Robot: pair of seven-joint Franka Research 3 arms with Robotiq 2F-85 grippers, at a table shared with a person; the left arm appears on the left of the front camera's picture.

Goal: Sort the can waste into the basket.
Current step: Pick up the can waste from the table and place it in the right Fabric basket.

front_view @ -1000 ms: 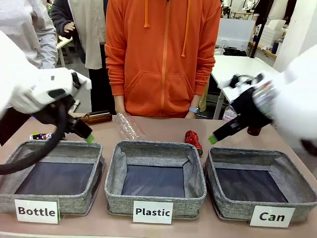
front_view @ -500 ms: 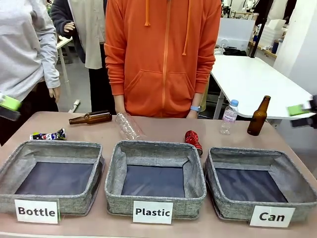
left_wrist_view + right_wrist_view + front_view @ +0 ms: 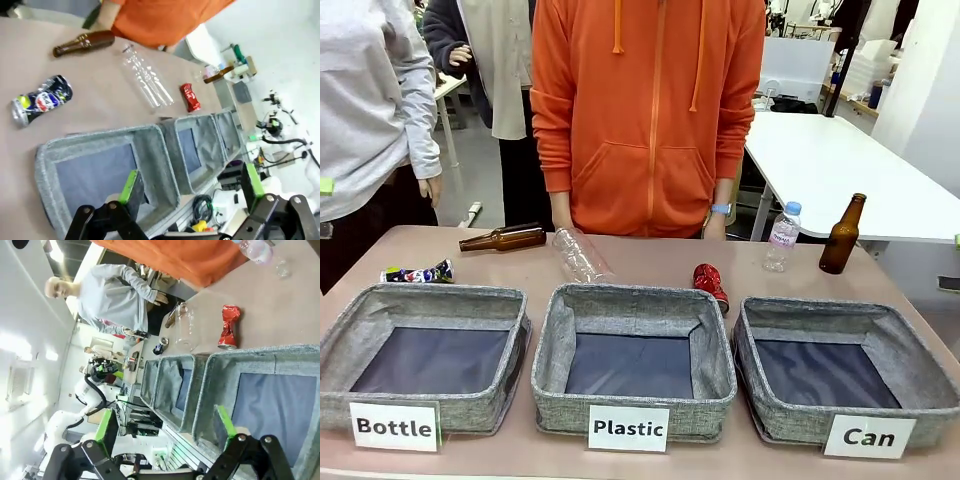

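Note:
The shiny red crushed can (image 3: 710, 284) lies on the table just behind the gap between the Plastic and Can baskets. The dark multi-coloured can (image 3: 417, 272) lies at the far left, behind the Bottle basket. The Can basket (image 3: 820, 312) stands front right with nothing in it. My left gripper (image 3: 192, 182) is open high over the Bottle basket's side, with the multi-coloured can (image 3: 40, 98) and red can (image 3: 190, 97) beyond it. My right gripper (image 3: 166, 424) is open over the Can basket (image 3: 250, 356), the red can (image 3: 228, 327) lying past it.
A brown bottle (image 3: 505, 238) and a clear plastic bottle (image 3: 580, 255) lie at the back. A small water bottle (image 3: 781, 237) and a brown bottle (image 3: 842, 234) stand back right. The Bottle basket (image 3: 420, 297) and Plastic basket (image 3: 630, 296) hold nothing. A person in orange (image 3: 650, 110) stands opposite.
Both arms have pulled back from over the table to the picture's sides, uncovering the two upright bottles at the back right. The cans have not moved.

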